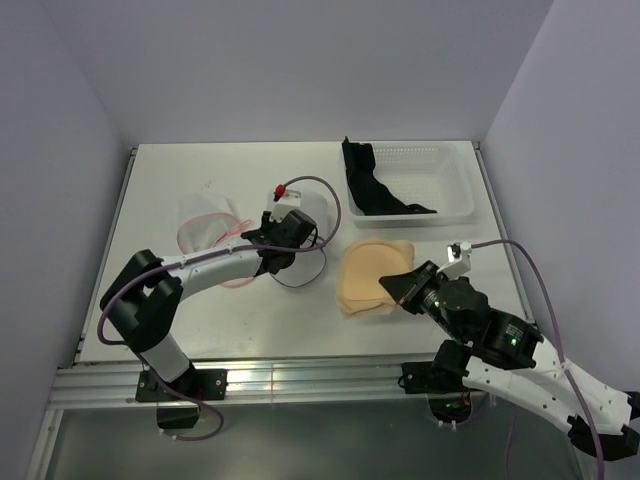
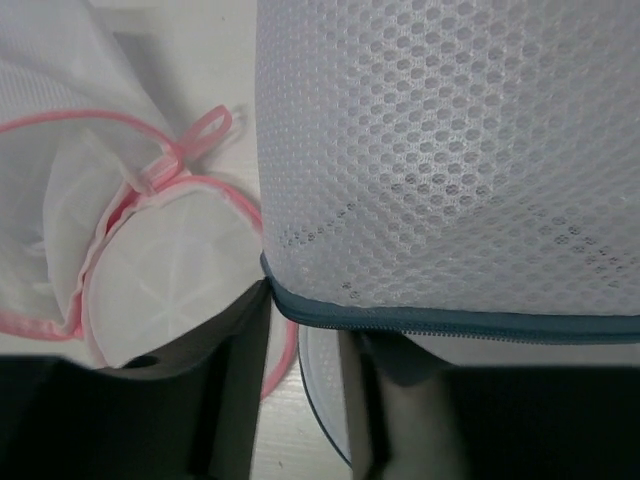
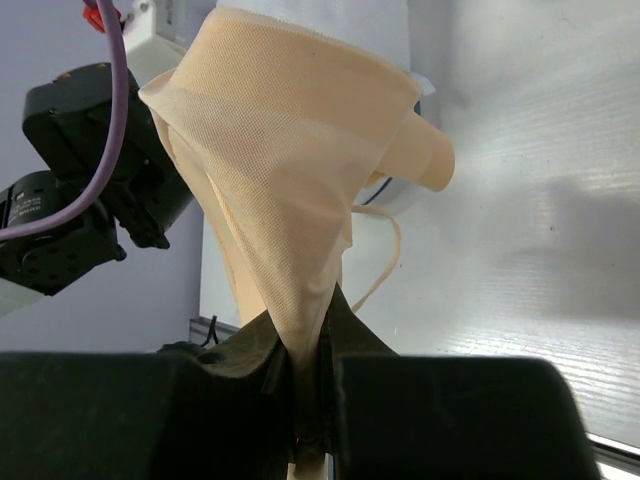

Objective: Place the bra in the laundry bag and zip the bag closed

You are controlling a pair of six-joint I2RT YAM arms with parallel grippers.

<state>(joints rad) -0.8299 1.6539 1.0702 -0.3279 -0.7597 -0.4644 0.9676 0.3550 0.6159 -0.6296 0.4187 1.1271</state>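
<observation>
right fingers [image 3: 200,420] pinching bra [image 3: 290,150], laundry bag rim [image 2: 450,325] between left fingers [image 2: 230,400]

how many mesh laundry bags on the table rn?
2. Pink-trimmed bag at table left; grey-zippered bag just right of it, its zip edge at the left claw. More could be hidden in the basket.

Bare desk [image 1: 200,170] lies along 12 o'clock and at 6 o'clock between the arm bases, leaving room to pass. The basket [image 1: 455,185] blocks 2 o'clock and a pink-edged bag [image 1: 205,222] blocks 10. The left arm [image 1: 200,268] stretches from 8 to centre, and the bra [image 1: 372,272] fills 3.
</observation>
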